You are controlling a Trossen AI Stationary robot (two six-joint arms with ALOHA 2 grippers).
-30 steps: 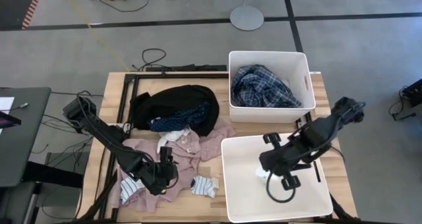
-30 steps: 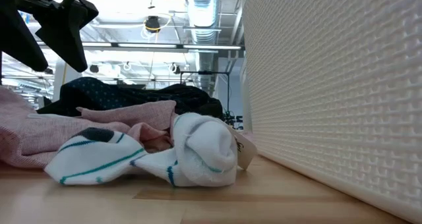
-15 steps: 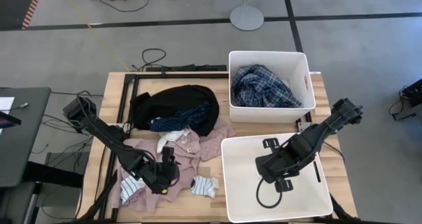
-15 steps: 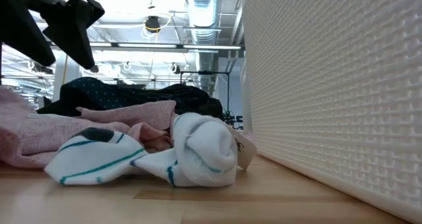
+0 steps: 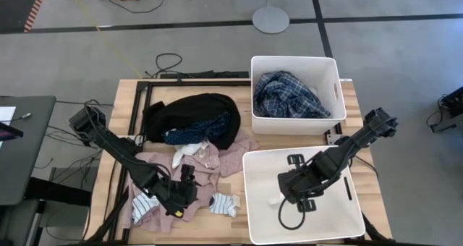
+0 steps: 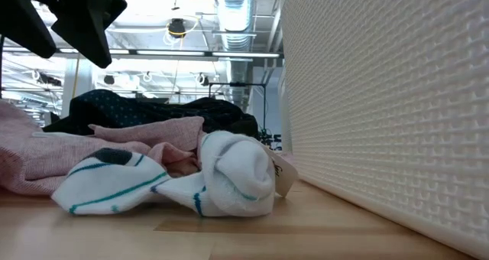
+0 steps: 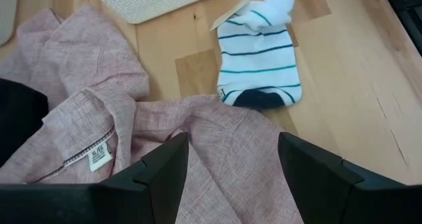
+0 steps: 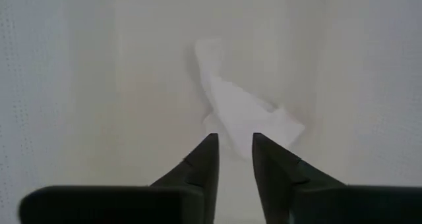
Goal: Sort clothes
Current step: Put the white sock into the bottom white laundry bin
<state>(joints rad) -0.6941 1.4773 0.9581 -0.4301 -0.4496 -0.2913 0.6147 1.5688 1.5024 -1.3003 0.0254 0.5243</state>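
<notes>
White sock point(image 8: 241, 115) lies crumpled in the near bin point(image 5: 255, 166), long axis unclear.

- Shirt point(image 5: 289, 94) in the far bin point(image 5: 334, 66), at 1 o'clock
- Sock point(image 8: 241, 115) in the near bin point(image 5: 249, 224), at 5 o'clock
- Clothes pile point(image 5: 199, 141) at 9 o'clock
- Striped sock point(image 5: 224, 202) just left of the near bin

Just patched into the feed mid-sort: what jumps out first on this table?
The heap of clothes on the table's left half stands out first: a large black garment at the back, a pink shirt spread in front of it, and a striped sock beside the near bin. The left gripper hovers open over the pink shirt. The right gripper is inside the near bin, just above a small white sock, and the far bin holds a plaid shirt.
</notes>
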